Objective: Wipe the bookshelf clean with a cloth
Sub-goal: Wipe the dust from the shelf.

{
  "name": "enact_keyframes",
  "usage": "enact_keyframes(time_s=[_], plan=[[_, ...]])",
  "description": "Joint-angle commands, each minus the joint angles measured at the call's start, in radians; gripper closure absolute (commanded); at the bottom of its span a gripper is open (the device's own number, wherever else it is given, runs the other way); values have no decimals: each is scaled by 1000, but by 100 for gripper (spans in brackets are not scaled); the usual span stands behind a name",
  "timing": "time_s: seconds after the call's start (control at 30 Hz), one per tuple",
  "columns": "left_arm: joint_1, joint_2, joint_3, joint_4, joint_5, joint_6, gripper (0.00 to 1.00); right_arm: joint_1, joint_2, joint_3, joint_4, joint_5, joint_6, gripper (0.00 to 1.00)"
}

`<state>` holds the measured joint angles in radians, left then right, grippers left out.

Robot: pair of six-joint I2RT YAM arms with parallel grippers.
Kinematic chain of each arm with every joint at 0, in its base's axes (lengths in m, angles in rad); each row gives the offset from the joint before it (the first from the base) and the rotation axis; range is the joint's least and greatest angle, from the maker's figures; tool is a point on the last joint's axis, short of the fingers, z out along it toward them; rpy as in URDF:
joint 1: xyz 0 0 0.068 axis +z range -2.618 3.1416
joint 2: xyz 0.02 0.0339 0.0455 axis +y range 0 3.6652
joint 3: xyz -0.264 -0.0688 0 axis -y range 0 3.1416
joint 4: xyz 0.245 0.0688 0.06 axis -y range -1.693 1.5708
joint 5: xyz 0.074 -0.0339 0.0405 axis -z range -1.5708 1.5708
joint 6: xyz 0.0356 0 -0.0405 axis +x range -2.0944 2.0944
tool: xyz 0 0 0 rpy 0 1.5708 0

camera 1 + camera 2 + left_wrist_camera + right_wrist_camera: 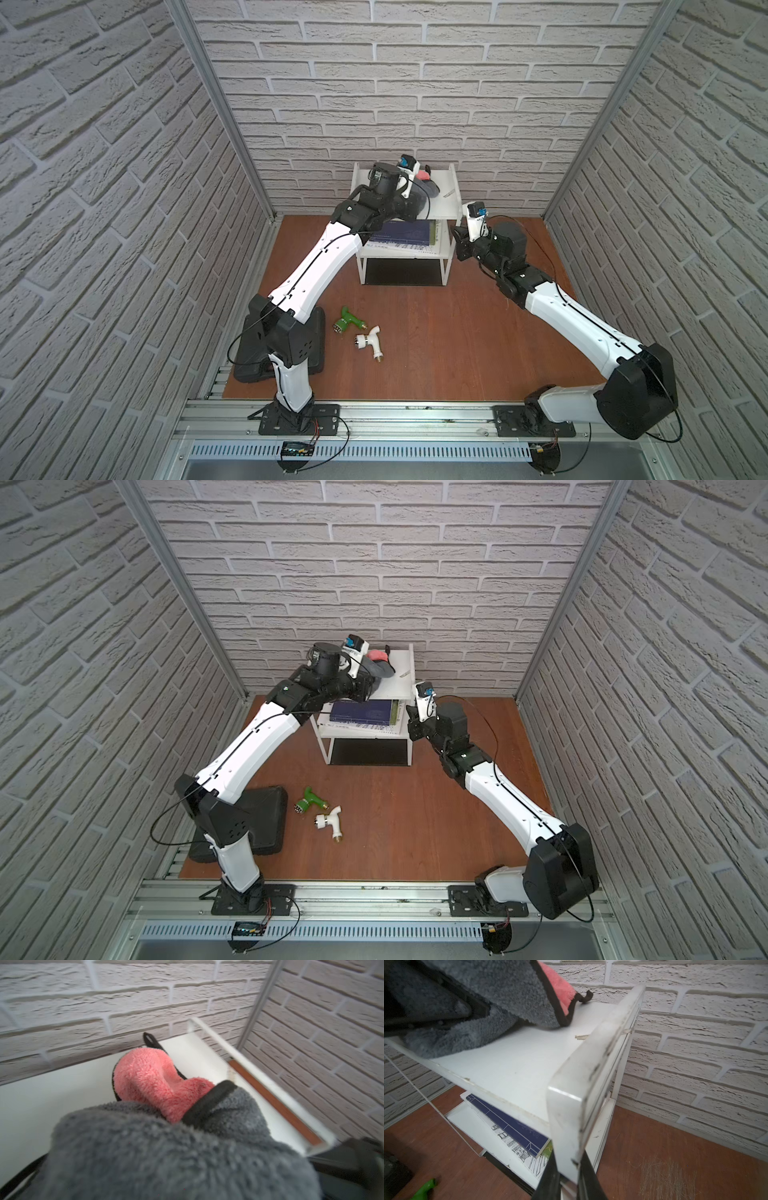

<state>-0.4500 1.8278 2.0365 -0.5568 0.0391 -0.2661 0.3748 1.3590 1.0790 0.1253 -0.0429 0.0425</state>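
Observation:
The white bookshelf point(446, 205) point(400, 686) stands against the back brick wall. On its top tier point(519, 1059) lies the cloth point(431, 185) point(381, 665) point(500, 991), bunched, grey with its pink side turned up. My left gripper point(475, 1012) is shut on the cloth and is moving just above that tier. In the left wrist view the grey fleece point(166, 1147) hides the fingers. My right gripper point(459, 237) point(568, 1176) is shut on the bookshelf's right side panel, with one black finger point(548, 1178) on each face.
Books point(405, 232) lie on the middle tier. A small pale scrap point(581, 1036) sits on the top tier near the side panel. On the wooden floor lie a green fitting point(347, 320), a white fitting point(370, 338) and a black case point(249, 357).

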Motion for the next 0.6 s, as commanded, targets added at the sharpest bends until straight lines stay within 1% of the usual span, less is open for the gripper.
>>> enact_keyframes(time_s=[0.0, 0.03, 0.1, 0.2, 0.27, 0.3, 0.37, 0.47, 0.57], plan=[[81, 2, -24, -51, -222, -13, 100, 22, 24, 13, -8, -76, 78, 97], [81, 9, -24, -28, -211, -12, 100, 21, 23, 13, -13, -73, 78, 97], [73, 53, 14, 18, -130, -27, 100, 21, 20, 13, -18, -69, 79, 97], [9, 181, 175, -6, 21, -32, 100, 21, 19, 8, -17, -63, 83, 97], [-61, 263, 278, -11, 81, -19, 100, 21, 17, 3, -18, -63, 80, 97], [-83, 284, 313, -14, 74, -10, 100, 21, 17, 0, -17, -66, 77, 97], [-91, 340, 371, -20, -4, -1, 100, 21, 17, -2, -11, -72, 69, 97], [-54, 375, 405, -6, -153, 6, 100, 21, 16, -4, -6, -84, 59, 97], [6, 398, 414, 16, -295, 6, 100, 21, 13, -2, -8, -87, 55, 97]])
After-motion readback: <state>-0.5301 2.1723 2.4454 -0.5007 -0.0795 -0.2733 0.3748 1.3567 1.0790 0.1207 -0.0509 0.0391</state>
